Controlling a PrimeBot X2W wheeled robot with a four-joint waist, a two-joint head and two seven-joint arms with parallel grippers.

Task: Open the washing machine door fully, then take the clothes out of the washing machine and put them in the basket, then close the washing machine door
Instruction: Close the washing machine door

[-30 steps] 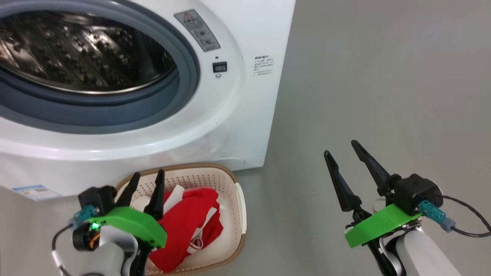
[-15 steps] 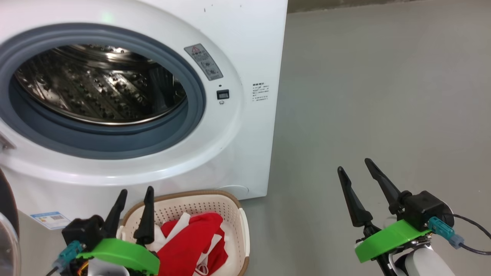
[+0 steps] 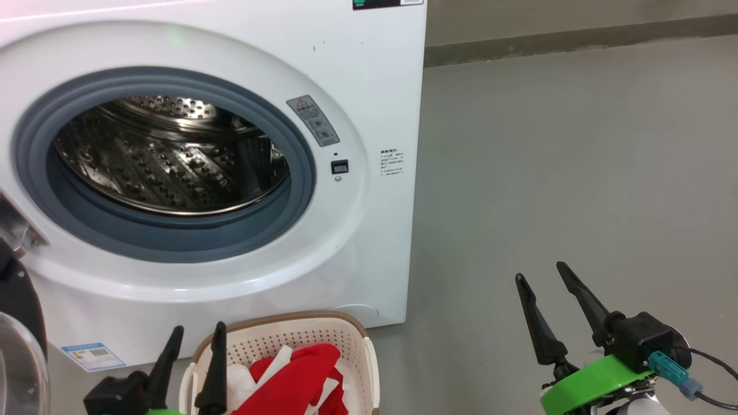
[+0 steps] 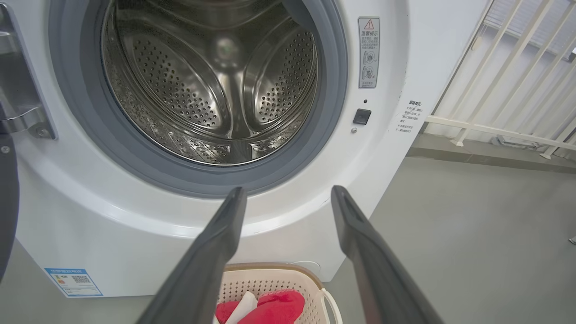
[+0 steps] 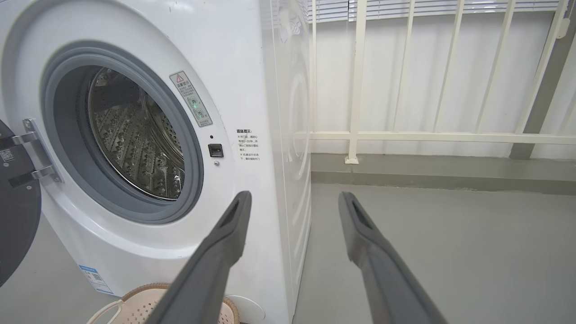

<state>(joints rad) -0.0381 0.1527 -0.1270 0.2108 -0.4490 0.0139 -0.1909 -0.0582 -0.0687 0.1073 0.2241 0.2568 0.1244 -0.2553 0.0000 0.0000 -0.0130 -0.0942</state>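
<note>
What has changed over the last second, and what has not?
The head camera has tilted up, so the washing machine and the basket sit lower in its view; they did not move. Nothing was taken or let go: the jaws of the left gripper and right gripper stay open and empty. The clothes stay in the basket, the washing machine door open.

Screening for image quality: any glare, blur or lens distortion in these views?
Head view: sharp; glints inside the washing machine. Left wrist view: left gripper slightly soft, corners stretched. Right wrist view: railing backlit, pale; right gripper soft.
</note>
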